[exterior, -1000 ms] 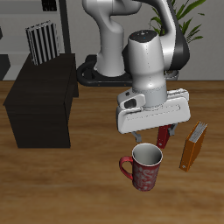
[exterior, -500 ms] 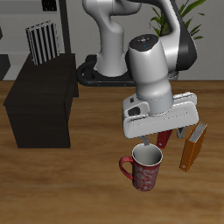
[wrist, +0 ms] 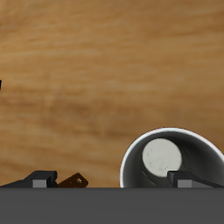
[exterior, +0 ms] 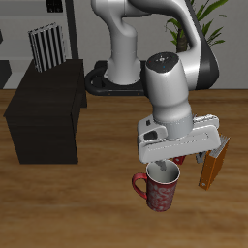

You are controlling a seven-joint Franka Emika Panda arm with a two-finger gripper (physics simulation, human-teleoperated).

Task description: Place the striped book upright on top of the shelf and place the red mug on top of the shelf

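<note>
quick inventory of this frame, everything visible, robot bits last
striped book: 1, black-and-white stripes, upright on the shelf's top, far end.
shelf: 1, dark brown-black, on the table.
red mug: 1, red with pale speckles, grey-white inside, upright near the table's front edge, under the gripper.
orange book: 1, orange, upright beside the mug.
red book: 1, red, mostly hidden behind the gripper.
table: 1, wood.
plant: 1, green, behind the robot.
robot arm: 1, white-grey, base at the back.
gripper: 1, grey, down at the mug's rim; one finger seems inside the rim; open or shut unclear.
</note>
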